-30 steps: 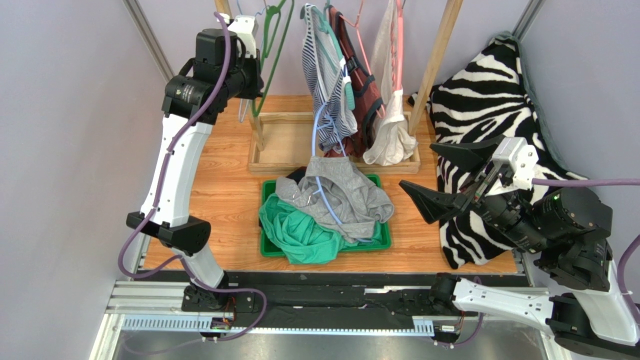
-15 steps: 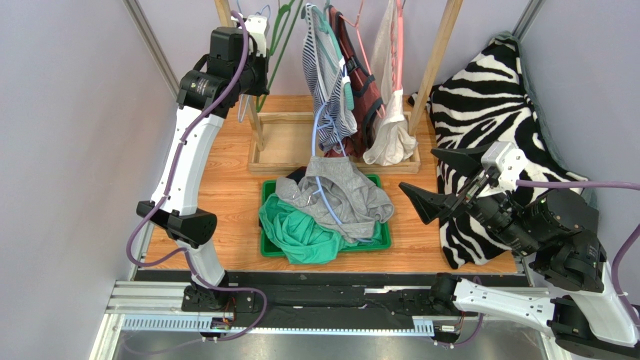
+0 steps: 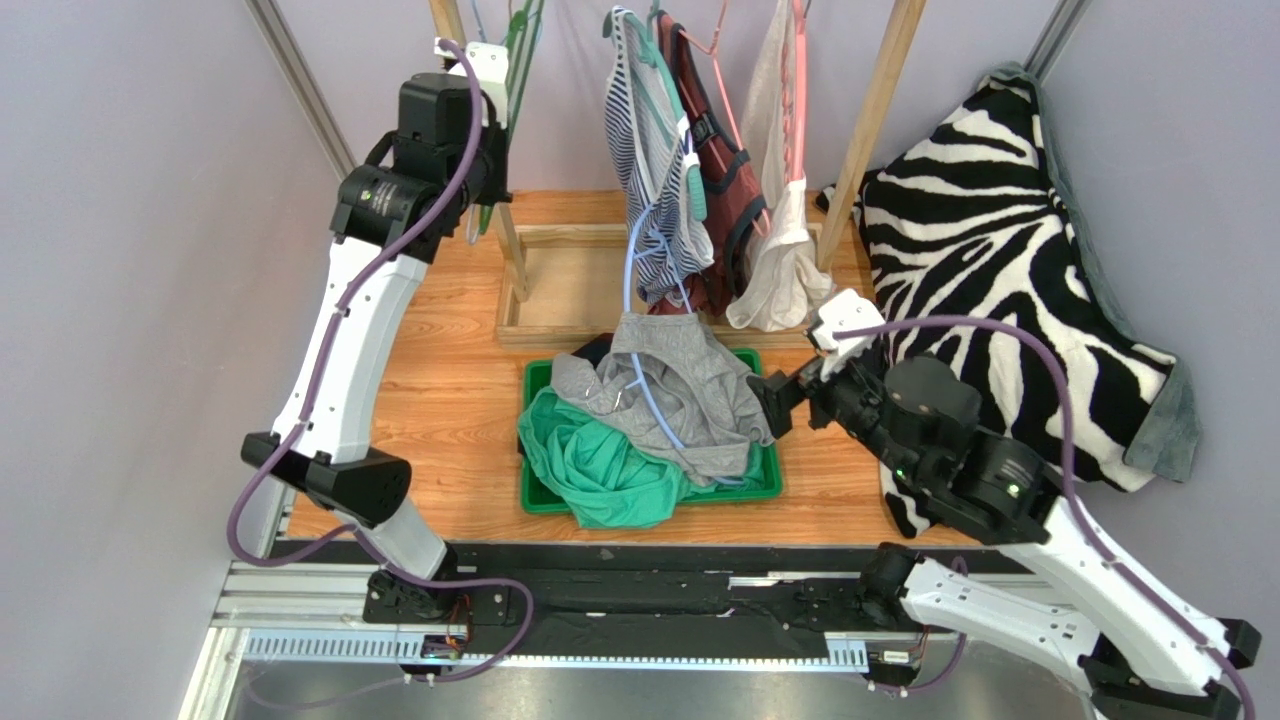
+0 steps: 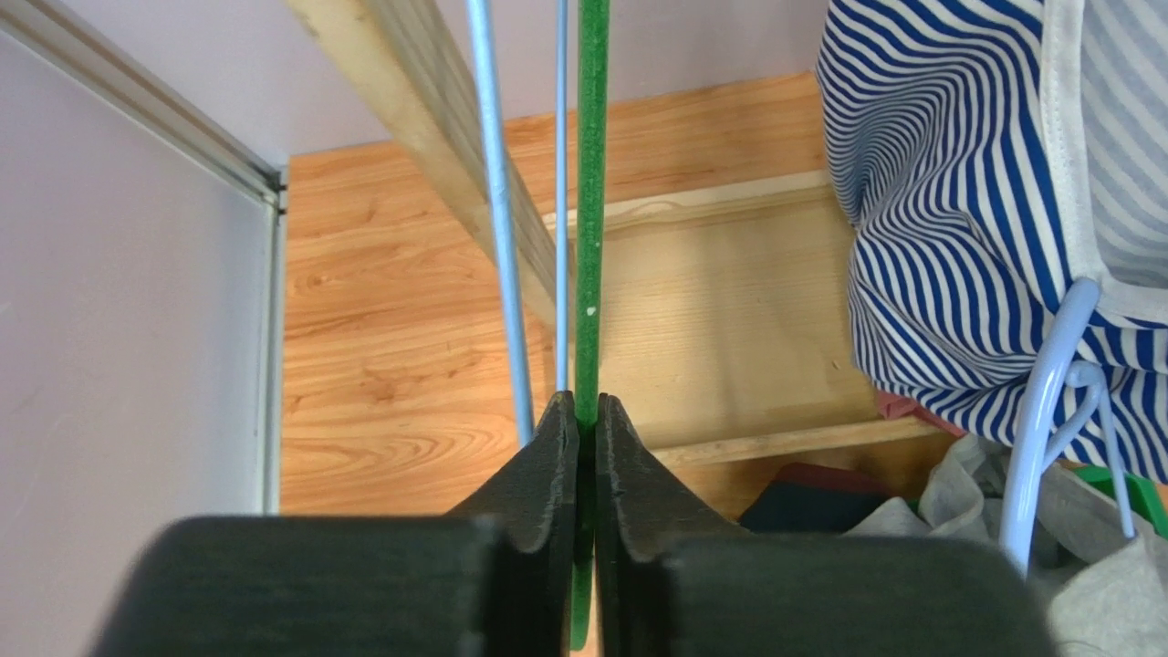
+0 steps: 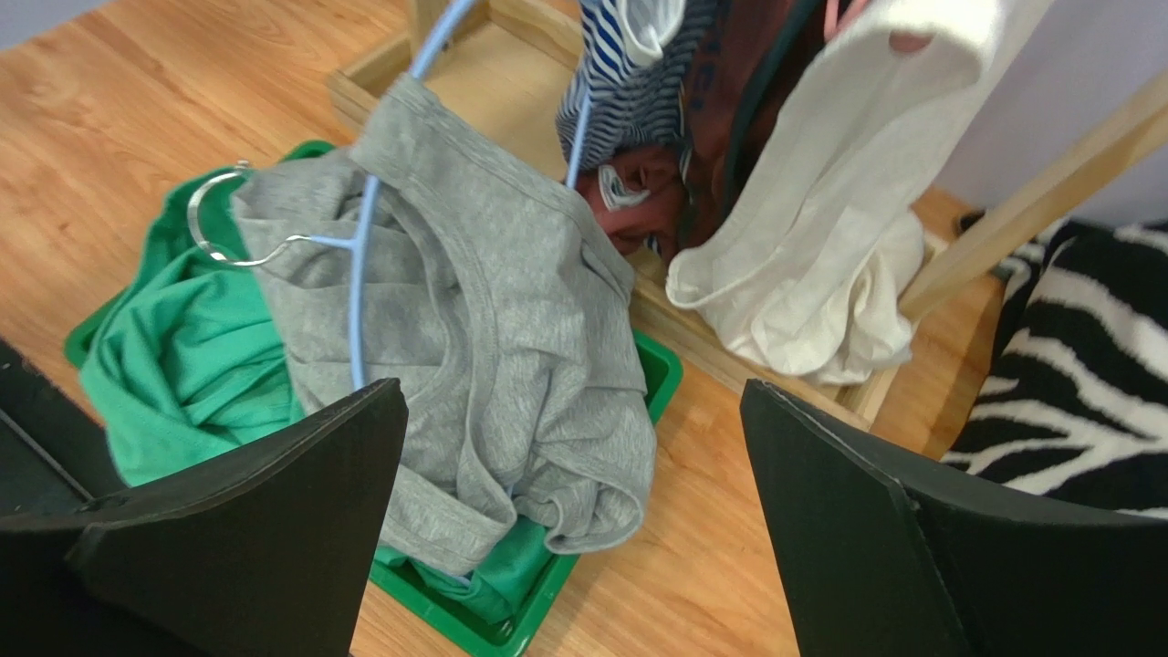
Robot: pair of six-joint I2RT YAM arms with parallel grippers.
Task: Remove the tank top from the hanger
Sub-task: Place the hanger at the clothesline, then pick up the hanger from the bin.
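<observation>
Framing the gray tank top, the right gripper holds its jaws spread; the left gripper pinches a green hanger.

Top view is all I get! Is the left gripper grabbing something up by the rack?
Observer: Yes. The left wrist view shows the left gripper shut on the green hanger.
Operator: Did it grab a blue one too?
Observer: No. A bare blue hanger hangs just beside the green one, outside the gripper.
Operator: What about the right gripper?
Observer: The right gripper is wide open and empty, and it points at the grey top.
</observation>
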